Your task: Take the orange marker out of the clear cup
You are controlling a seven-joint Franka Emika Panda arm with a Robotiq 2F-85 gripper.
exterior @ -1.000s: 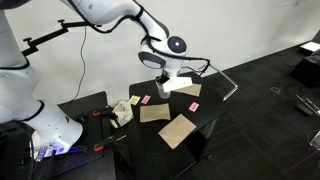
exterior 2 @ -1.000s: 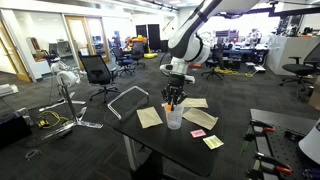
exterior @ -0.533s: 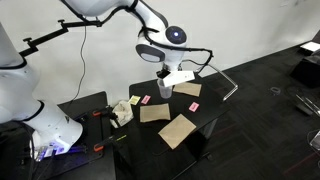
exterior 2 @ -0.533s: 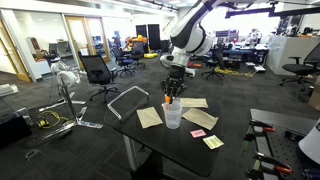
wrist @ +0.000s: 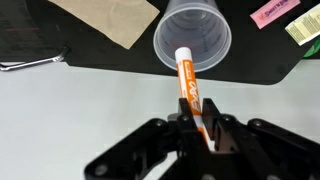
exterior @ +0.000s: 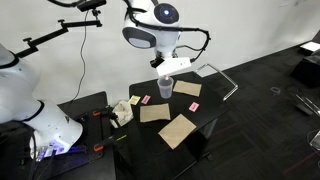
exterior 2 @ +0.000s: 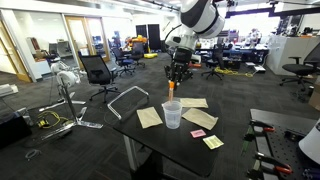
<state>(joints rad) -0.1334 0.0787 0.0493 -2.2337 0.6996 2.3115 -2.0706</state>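
Holding the orange marker (wrist: pixel 186 80) clamped by its upper end in the tool (wrist: pixel 203 128), tip hanging right over the clear cup (wrist: pixel 165 40) on the table (exterior 2: pixel 150 135), apparently just above the rim: lift straight up, no sideways drift, so nothing clips the cup.

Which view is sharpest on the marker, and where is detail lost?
Wrist view: orange marker and clear cup rim are crisp; the gripper, close to the lens, is soft. In an exterior view the marker is only a tiny orange sliver; in an exterior view the cup looks faint against the black table.
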